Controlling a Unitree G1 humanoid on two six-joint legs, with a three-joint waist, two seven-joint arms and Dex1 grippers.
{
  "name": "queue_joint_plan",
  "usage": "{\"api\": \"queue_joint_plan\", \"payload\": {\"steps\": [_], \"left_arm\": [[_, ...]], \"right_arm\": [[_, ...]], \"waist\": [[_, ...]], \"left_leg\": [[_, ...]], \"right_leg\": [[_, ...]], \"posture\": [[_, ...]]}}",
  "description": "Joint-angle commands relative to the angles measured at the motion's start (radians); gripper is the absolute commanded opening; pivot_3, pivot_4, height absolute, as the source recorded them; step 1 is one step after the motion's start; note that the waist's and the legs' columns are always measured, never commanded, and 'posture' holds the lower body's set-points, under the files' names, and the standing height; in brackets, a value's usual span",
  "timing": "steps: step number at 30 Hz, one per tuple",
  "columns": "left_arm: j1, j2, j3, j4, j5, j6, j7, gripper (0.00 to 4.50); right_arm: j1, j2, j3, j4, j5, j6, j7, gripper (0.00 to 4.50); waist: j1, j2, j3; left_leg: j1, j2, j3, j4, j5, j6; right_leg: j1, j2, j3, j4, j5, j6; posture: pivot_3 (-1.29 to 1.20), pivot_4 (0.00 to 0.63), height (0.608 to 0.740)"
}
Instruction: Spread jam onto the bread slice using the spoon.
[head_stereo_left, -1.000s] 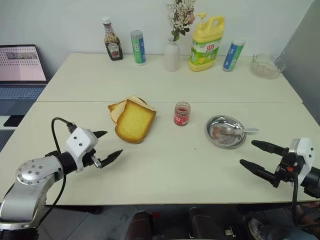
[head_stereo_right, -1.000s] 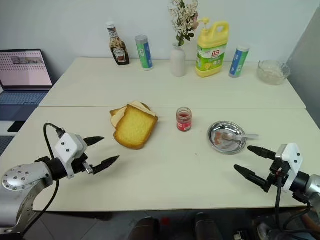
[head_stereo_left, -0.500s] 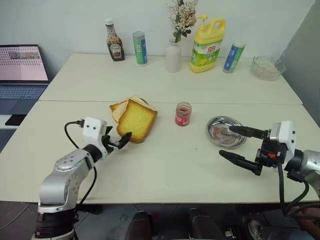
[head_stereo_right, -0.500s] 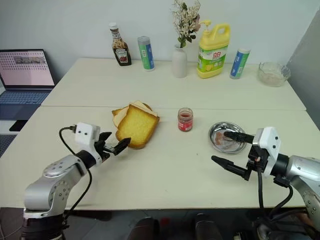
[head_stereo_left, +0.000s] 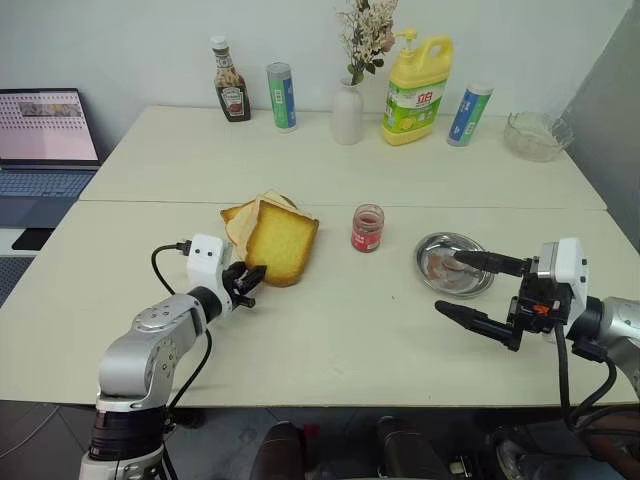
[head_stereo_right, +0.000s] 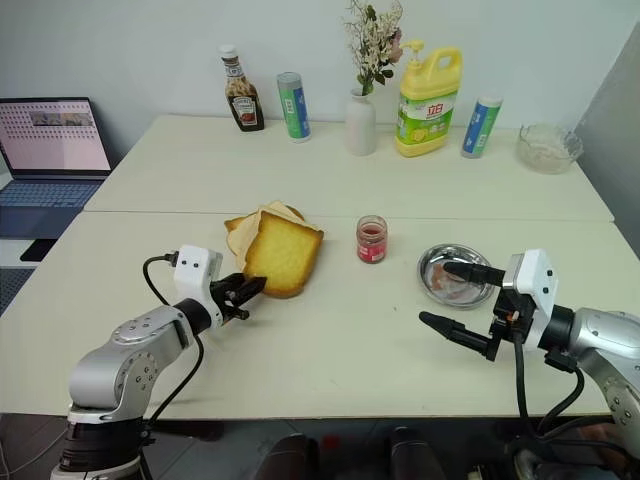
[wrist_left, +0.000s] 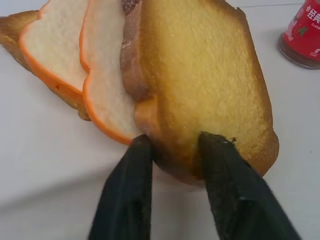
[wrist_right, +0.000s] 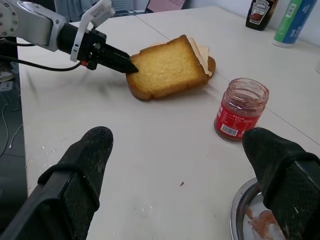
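1. From the head camera, the left gripper (head_stereo_left: 247, 282) sits at the near corner of the bread slice (head_stereo_left: 281, 247), its two black fingers pinched in on the crust edge. The slice leans on paler slices (head_stereo_left: 238, 219) behind it, at about ten o'clock from it.
2. The jam (head_stereo_left: 367, 228) stands at three o'clock from the bread, apart from it. Further along the same line lies a round steel dish (head_stereo_left: 433, 252) with the spoon (head_stereo_right: 463, 283) in it, partly hidden behind the right gripper.
3. The right gripper (head_stereo_left: 476, 290) hangs just beside the dish, at its five o'clock side, fingers spread wide with nothing between them. One finger reaches over the dish rim; I cannot tell if it touches.
4. At the table's (head_stereo_left: 330, 330) far edge, twelve o'clock, stand a ketchup bottle (head_stereo_left: 227, 80), two tubes (head_stereo_left: 279, 96), a vase (head_stereo_left: 347, 112), a yellow jug (head_stereo_left: 412, 75) and a glass bowl (head_stereo_left: 535, 135). A laptop (head_stereo_left: 40, 135) is off at nine o'clock.
5. In the left wrist view, the fingers (wrist_left: 127, 195) press either side of the bread's thick brown crust (wrist_left: 200, 90), one on top, one at the side by the white slices (wrist_left: 75, 55). The jam jar (wrist_left: 304, 35) is at the bread's far side.
6. In the right wrist view, its own fingers (wrist_right: 75, 180) stand far apart, empty. Between them lie the jam (wrist_right: 240, 110), the bread (wrist_right: 167, 67) and the left gripper (wrist_right: 125, 64) closed on the slice's corner.
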Motion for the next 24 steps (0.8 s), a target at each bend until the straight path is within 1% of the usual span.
{"api": "queue_joint_plan", "payload": {"steps": [1, 2, 4, 6, 11, 14, 17, 19, 22, 24], "left_arm": [[-0.021, 0.002, 0.017, -0.027, -0.017, 0.011, -0.001, 0.29], [-0.021, 0.006, 0.021, -0.032, -0.024, 0.014, -0.008, 0.03], [-0.011, 0.026, 0.039, -0.049, -0.056, 0.015, -0.050, 0.03], [0.019, 0.074, 0.069, -0.083, -0.122, 0.029, -0.137, 0.03], [0.108, 0.186, 0.138, -0.170, -0.306, 0.084, -0.331, 0.03], [0.145, 0.223, 0.181, -0.209, -0.436, 0.143, -0.393, 0.03], [0.203, 0.279, 0.158, -0.265, -0.539, 0.198, -0.480, 0.03], [0.215, 0.288, 0.131, -0.277, -0.557, 0.202, -0.484, 0.03], [0.213, 0.276, 0.002, -0.276, -0.469, 0.167, -0.452, 0.03], [0.195, 0.234, -0.052, -0.236, -0.411, 0.130, -0.404, 0.03]], "right_arm": [[-0.015, -0.011, -0.008, -0.019, 0.010, -0.001, 0.001, 4.50], [-0.014, -0.011, -0.008, -0.019, 0.010, -0.001, 0.002, 4.50], [-0.009, -0.014, -0.014, -0.019, 0.017, 0.001, 0.008, 4.50], [0.007, -0.027, -0.033, -0.021, 0.041, 0.015, 0.028, 4.50], [0.041, -0.052, -0.070, -0.019, 0.062, 0.020, 0.061, 4.50], [0.051, -0.060, -0.081, -0.020, 0.068, 0.024, 0.070, 4.50], [0.083, -0.077, -0.091, -0.028, 0.069, 0.030, 0.096, 4.50], [0.098, -0.085, -0.094, -0.031, 0.074, 0.035, 0.105, 4.50], [0.107, -0.087, -0.082, -0.041, 0.068, 0.035, 0.108, 4.50], [0.109, -0.082, -0.072, -0.051, 0.064, 0.035, 0.101, 4.50]], "waist": [[0.000, 0.000, 0.000], [0.000, 0.000, 0.000], [0.000, 0.000, 0.000], [0.000, 0.000, 0.000], [-0.002, 0.000, 0.000], [-0.002, 0.000, 0.000], [-0.002, 0.000, 0.000], [-0.001, 0.000, 0.000], [0.000, 0.000, 0.000], [0.000, 0.000, 0.000]], "left_leg": [[0.000, 0.000, 0.000, 0.000, 0.000, 0.000], [0.000, 0.000, 0.000, 0.000, 0.000, 0.000], [0.000, 0.000, 0.000, 0.000, 0.000, 0.000], [0.000, 0.000, 0.000, 0.000, 0.000, 0.000], [0.000, 0.001, 0.000, -0.001, 0.000, 0.000], [0.000, 0.001, 0.000, -0.001, 0.000, 0.000], [0.000, 0.001, 0.001, 0.000, 0.000, 0.000], [0.000, 0.001, 0.001, -0.001, 0.000, 0.000], [0.001, 0.000, 0.001, 0.000, 0.000, 0.000], [0.001, 0.000, 0.001, 0.000, 0.000, 0.000]], "right_leg": [[0.000, 0.000, 0.000, 0.000, 0.000, 0.000], [0.000, 0.000, 0.000, 0.000, 0.000, 0.000], [0.000, 0.000, 0.000, 0.000, 0.000, 0.000], [0.000, 0.000, 0.000, 0.000, 0.000, 0.000], [-0.001, 0.000, 0.000, 0.000, 0.000, -0.001], [-0.001, 0.000, 0.000, 0.000, -0.001, -0.001], [0.000, 0.000, 0.000, 0.000, -0.001, -0.001], [0.000, -0.001, 0.000, -0.001, -0.001, -0.001], [0.000, -0.001, 0.000, -0.001, -0.001, -0.001], [0.000, -0.001, 0.001, -0.001, -0.001, -0.002]], "posture": [[0.00, 0.150, 0.740], [0.00, 0.150, 0.740], [0.00, 0.150, 0.740], [0.00, 0.150, 0.740], [0.00, 0.150, 0.740], [0.00, 0.150, 0.740], [0.00, 0.150, 0.740], [0.00, 0.150, 0.740], [0.00, 0.150, 0.740], [0.00, 0.150, 0.740]]}}
